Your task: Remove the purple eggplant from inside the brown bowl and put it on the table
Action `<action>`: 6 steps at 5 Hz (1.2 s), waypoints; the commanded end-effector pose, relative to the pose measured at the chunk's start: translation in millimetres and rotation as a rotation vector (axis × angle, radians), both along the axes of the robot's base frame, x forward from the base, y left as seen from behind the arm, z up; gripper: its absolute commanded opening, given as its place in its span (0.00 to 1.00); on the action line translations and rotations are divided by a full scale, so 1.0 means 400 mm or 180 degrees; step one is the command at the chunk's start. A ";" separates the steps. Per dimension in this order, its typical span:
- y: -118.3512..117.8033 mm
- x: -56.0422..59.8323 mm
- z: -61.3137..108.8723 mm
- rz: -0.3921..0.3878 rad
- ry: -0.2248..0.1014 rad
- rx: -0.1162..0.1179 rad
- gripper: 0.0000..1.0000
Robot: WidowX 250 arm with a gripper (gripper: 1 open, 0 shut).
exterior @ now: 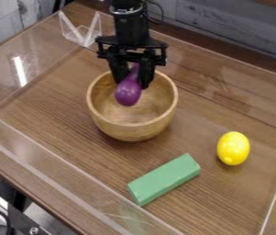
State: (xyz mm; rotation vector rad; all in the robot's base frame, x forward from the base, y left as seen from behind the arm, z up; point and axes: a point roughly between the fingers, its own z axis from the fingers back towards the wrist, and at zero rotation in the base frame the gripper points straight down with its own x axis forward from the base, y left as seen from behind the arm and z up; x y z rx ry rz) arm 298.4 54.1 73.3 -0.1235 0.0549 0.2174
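Gripper (130,73) clenched on the eggplant (127,93), which hangs directly beneath it, within the outline of the bowl (133,129). We judge grasping done; clearing the rim and placing on the table (54,119) remain.

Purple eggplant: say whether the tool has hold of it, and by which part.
The tool seems to have the purple eggplant by its upper end; the lower part points down over the brown bowl.

text: none legible; labels: none legible; numbers: none legible; signs: none legible
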 end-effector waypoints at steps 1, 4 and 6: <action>0.010 0.025 0.037 0.0041 -0.0182 0.0031 0.00; 0.004 0.027 0.027 0.0062 -0.0176 0.0019 0.00; 0.050 -0.001 0.049 0.0095 -0.0204 0.0024 0.00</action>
